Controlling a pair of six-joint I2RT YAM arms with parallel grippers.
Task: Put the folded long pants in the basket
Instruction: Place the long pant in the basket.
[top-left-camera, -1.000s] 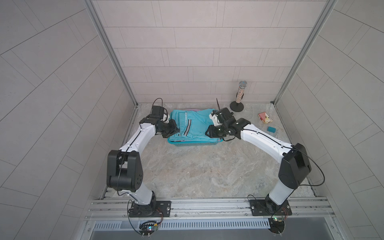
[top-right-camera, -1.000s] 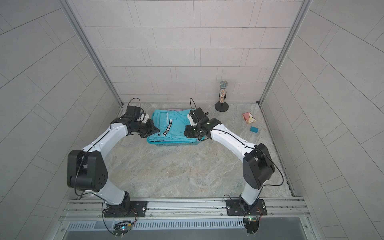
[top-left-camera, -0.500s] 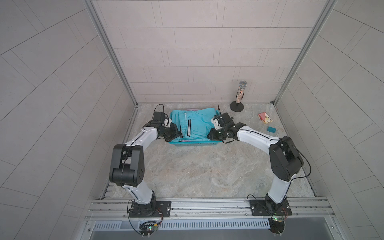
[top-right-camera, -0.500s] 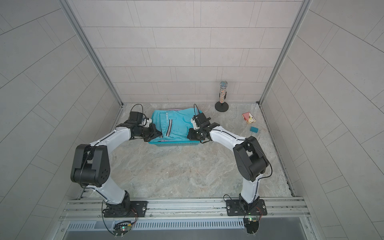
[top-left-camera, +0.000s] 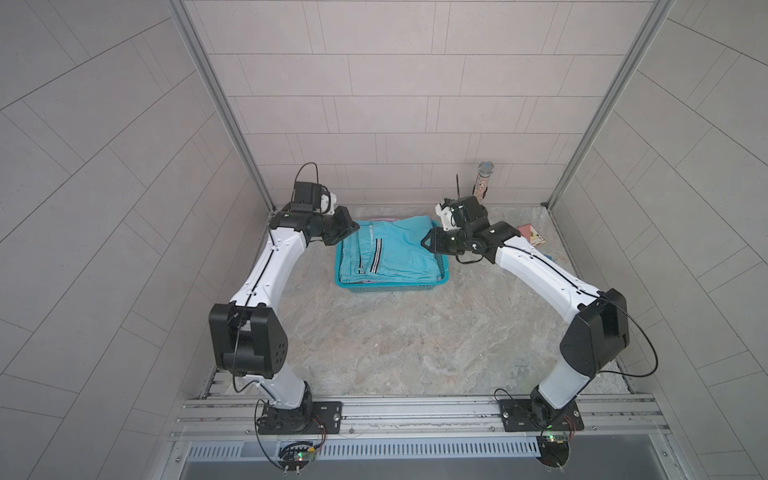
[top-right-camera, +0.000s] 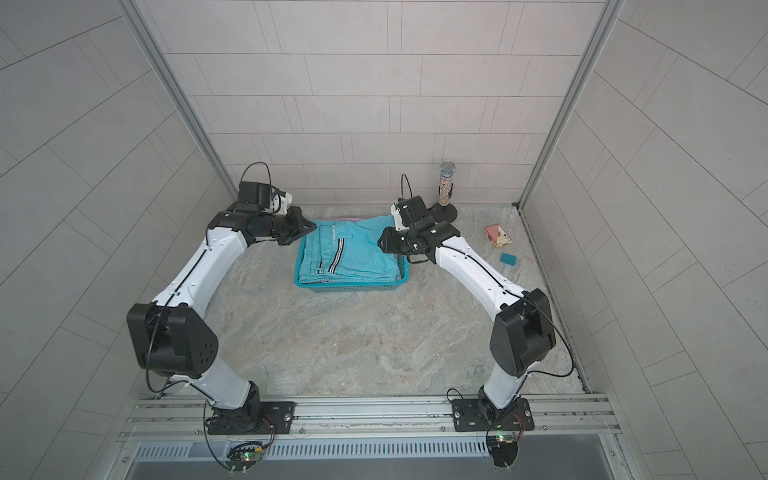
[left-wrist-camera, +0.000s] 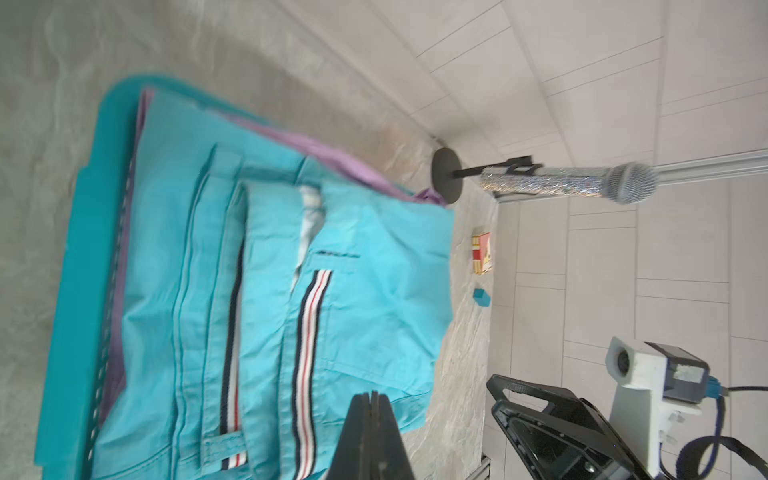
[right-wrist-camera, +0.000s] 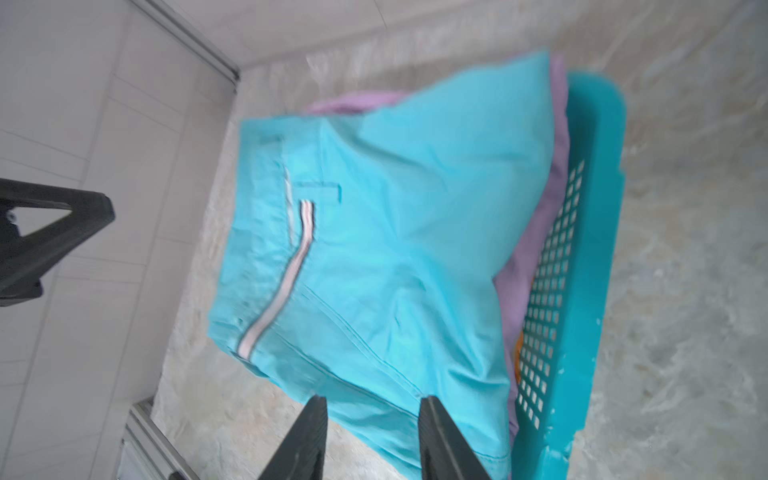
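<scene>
Turquoise pants (top-left-camera: 399, 253) top the pile in the basket (top-left-camera: 390, 286), mid-frame in both top views. Left gripper (left-wrist-camera: 370, 399) is pinched shut and empty, right gripper (right-wrist-camera: 372, 409) has its jaws spread.

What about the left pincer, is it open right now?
No: in the left wrist view the left pincer has its two jaws pressed flat together, with no gap and nothing caught between them.

I see a glittery mic (top-right-camera: 446, 185) upright on its stand at the back, w/ a red box (top-right-camera: 497, 236) & small teal block (top-right-camera: 508, 259) nearby on the marble bench (top-right-camera: 353, 332).
</scene>
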